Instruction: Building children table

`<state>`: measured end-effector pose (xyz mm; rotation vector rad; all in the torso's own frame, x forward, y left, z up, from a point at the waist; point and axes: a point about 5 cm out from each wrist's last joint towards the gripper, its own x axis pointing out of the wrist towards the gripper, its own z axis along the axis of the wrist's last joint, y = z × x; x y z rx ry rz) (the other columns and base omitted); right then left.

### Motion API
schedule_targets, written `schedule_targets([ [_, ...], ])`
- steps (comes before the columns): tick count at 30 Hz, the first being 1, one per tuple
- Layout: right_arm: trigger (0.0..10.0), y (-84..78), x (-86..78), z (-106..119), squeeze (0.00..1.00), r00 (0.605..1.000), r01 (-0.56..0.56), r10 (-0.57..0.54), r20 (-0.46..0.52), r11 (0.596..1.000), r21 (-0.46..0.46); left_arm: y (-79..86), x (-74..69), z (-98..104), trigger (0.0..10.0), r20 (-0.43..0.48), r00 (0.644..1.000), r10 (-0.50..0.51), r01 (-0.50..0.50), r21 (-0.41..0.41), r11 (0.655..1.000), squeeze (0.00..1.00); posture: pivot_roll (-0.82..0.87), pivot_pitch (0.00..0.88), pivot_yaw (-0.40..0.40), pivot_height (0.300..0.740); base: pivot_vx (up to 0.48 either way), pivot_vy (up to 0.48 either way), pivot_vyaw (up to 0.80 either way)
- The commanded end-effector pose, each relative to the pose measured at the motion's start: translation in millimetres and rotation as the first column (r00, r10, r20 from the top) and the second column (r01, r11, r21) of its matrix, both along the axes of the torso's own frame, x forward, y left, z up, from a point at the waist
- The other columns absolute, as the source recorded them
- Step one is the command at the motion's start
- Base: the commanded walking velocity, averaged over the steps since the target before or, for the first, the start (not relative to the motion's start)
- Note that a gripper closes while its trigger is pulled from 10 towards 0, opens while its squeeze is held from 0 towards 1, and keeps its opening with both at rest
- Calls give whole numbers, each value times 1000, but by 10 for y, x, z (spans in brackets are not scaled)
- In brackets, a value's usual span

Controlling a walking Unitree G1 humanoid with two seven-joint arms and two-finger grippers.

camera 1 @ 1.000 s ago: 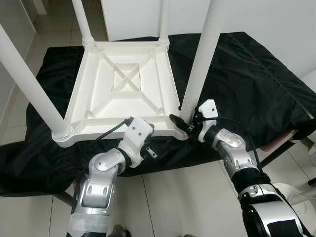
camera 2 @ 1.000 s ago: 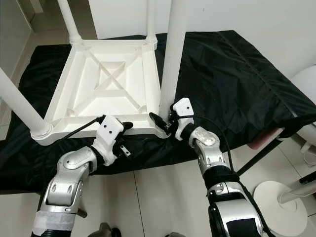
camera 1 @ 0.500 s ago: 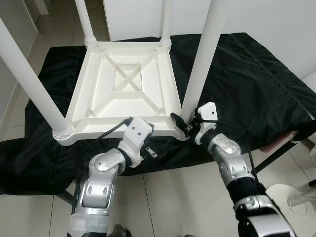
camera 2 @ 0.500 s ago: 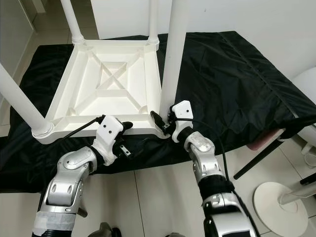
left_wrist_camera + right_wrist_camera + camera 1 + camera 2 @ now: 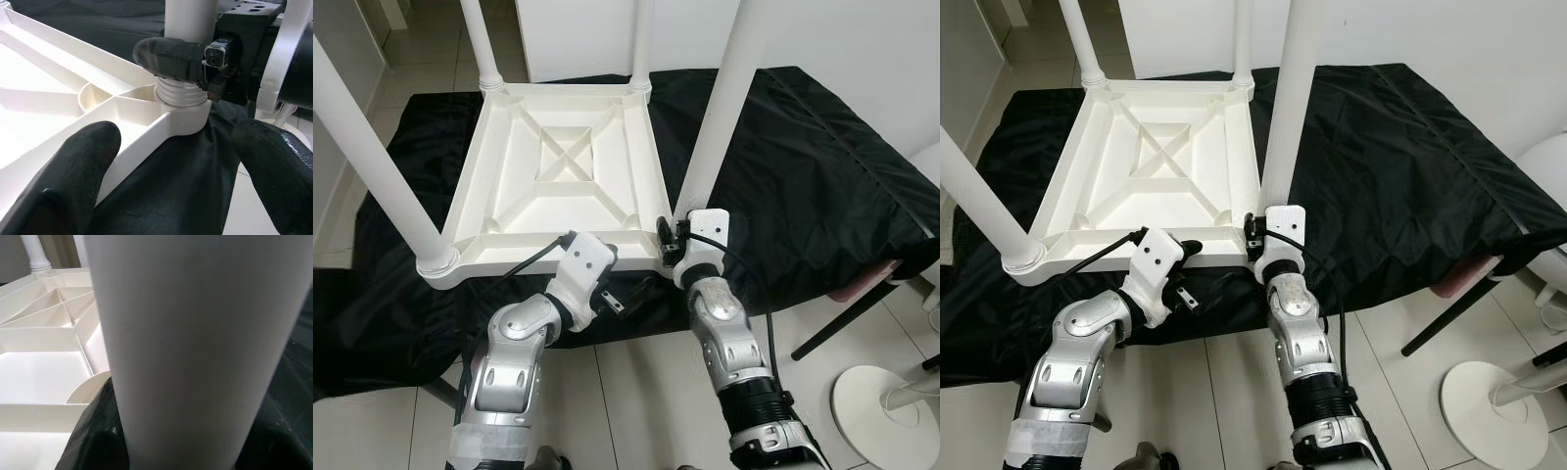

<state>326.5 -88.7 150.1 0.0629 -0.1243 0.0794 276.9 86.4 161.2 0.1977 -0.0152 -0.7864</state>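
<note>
A white children's table [image 5: 509, 259] lies upside down on a black cloth [image 5: 803, 166], with its legs pointing up. My right gripper [image 5: 671, 240] is shut on the base of the near right leg [image 5: 715, 127], just above its threaded collar [image 5: 181, 93]. In the right wrist view the leg [image 5: 195, 333] stands between the black fingers [image 5: 93, 431]. My left gripper [image 5: 1193, 274] is open at the tabletop's near rim, just left of that corner. One of its fingers [image 5: 73, 181] lies over the rim and the other hangs over the cloth.
The cloth-covered surface ends right in front of me, with tiled floor below. A round white stand base [image 5: 1489, 397] and a slanted black rod [image 5: 1440, 323] are on the floor at the right. A white wall stands behind the table.
My right arm has swung in from the right, so its wrist now sits in front of the leg instead of beside it. The gripper stays at the leg's base. The left arm has not moved.
</note>
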Motion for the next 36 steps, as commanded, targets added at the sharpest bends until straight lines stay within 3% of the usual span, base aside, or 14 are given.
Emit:
schedule_targets([
  [1, 10000, -7, -45, -56, 843, 999, 1, 0, -32, 1000, 27, 79, 61, 26, 10000, 36, 969, 243, -242, -40, 970, 0, -35, 63, -3, 740, 0, 0, 0],
  [2, 10000, -7, -45, -56, 843, 999, 1, 0, -32, 1000, 27, 79, 61, 26, 10000, 36, 969, 243, -242, -40, 970, 0, -35, 63, -3, 740, 0, 0, 0],
  [3, 10000, -25, -60, -23, 1000, 1000, -8, 8, -7, 1000, 27, 80, 59, 25, 10000, 36, 969, 245, -244, -39, 969, 0, -33, 60, -8, 740, 0, 0, 0],
  [11, 10000, -106, -104, 73, 1000, 997, -40, 40, 65, 999, 1, 83, 56, 25, 10000, 34, 969, 244, -243, -40, 969, 0, -31, 57, -12, 740, 0, 0, 0],
  [13, 10000, -194, -99, 72, 1000, 997, -33, 35, 65, 999, -31, 87, 50, 25, 10000, 37, 969, 244, -242, -40, 969, 0, -31, 56, -18, 740, 0, 0, 0],
  [14, 10000, -223, -102, 59, 851, 996, -61, 63, 58, 997, -40, 87, 43, 19, 10000, 37, 969, 243, -241, -39, 970, 0, -31, 54, -20, 740, 0, 0, 0],
  [15, 10000, -223, -102, 59, 851, 996, -61, 63, 58, 997, -40, 87, 43, 19, 10000, 37, 969, 243, -241, -39, 970, 0, -31, 54, -20, 740, 0, 0, 0],
  [16, 10000, -248, -109, 49, 0, 993, -98, 100, 56, 994, -49, 87, 38, 12, 10000, 39, 970, 241, -240, -35, 970, 0, -33, 53, -23, 740, 0, 0, 0],
  [23, 10000, -329, -138, 51, 0, 955, -279, 290, 64, 949, -146, 87, 38, 13, 10000, 43, 971, 235, -233, -37, 972, 0, -43, 55, -23, 740, 0, 0, 0],
  [26, 10000, -373, -114, 68, 0, 900, -414, 432, 54, 887, -204, 36, 43, 23, 10000, 47, 984, 174, -173, -35, 984, 0, -55, 31, -6, 740, 0, 0, 0],
  [27, 10000, -373, -114, 68, 0, 900, -414, 432, 54, 887, -204, 36, 43, 23, 10000, 47, 984, 174, -173, -35, 984, 0, -55, 31, -6, 740, 0, 0, 0],
  [28, 10000, -394, -79, 86, 0, 868, -473, 495, 38, 848, -238, 17, 61, 41, 10000, 61, 988, 145, -144, -22, 989, 0, -52, 21, -2, 740, 0, 0, 0],
  [29, 10000, -394, -79, 86, 0, 868, -473, 495, 38, 848, -238, 17, 61, 41, 10000, 61, 988, 145, -144, -22, 989, 0, -52, 21, -2, 740, 0, 0, 0],
  [36, 10000, -415, 80, 76, 0, 786, -597, 615, -56, 733, -326, 27, 95, 105, 10000, 88, 988, 130, -130, -7, 992, 0, -38, 12, 10, 740, 0, 0, 0],
])
